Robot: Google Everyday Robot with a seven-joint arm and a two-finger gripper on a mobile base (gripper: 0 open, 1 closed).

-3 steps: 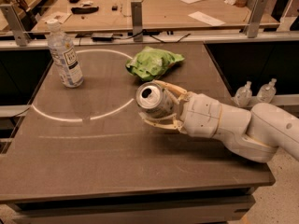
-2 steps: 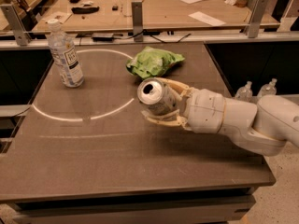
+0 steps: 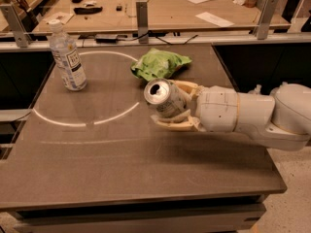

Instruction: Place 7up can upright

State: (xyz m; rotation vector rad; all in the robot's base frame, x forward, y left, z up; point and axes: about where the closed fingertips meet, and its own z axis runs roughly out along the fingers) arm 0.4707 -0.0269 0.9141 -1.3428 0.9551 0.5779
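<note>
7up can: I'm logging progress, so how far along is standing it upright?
Done: the gripper is shut on the 7up can, apparently holding it just above the table. In hand: the can lies on its side in the grip, with its pull-tab top facing left. Left: turn it upright, set it on the table and release.

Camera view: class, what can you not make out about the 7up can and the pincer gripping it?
Camera view, 7up can: base hidden inside the pincer, which grips it sideways over the right half of the table.
Camera view, can label: wording too small to read.
Camera view, arm: cut off by the right edge.
</note>
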